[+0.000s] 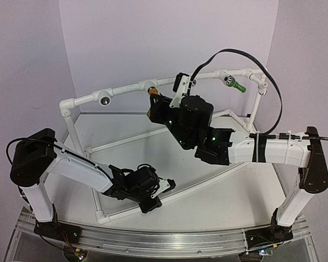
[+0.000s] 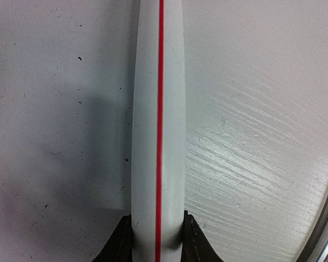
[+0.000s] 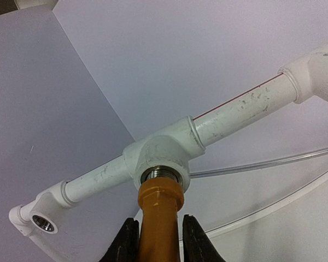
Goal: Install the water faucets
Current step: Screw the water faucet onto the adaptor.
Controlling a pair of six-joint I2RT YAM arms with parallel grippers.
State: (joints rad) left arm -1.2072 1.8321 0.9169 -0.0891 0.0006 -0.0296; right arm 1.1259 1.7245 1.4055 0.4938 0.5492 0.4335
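Observation:
The yellow-orange faucet (image 3: 159, 218) points up at the middle tee (image 3: 164, 150) of the white pipe frame, and its threaded end sits in the tee's socket. My right gripper (image 3: 159, 240) is shut on the faucet body, up under the top rail (image 1: 156, 103). The green faucet (image 1: 238, 85) sticks out of the right-hand socket on the same rail. Down low, my left gripper (image 2: 157, 240) is shut on the frame's front pipe (image 2: 157, 109), white with a red stripe, near the table's front (image 1: 161, 188).
An empty socket (image 3: 44, 222) sits in the tee just right of the left elbow of the top rail (image 1: 104, 100). A black cable (image 1: 262, 65) loops over the right arm. A thin clear tube (image 3: 273, 164) runs behind the rail. An aluminium rail (image 1: 164, 240) edges the near side.

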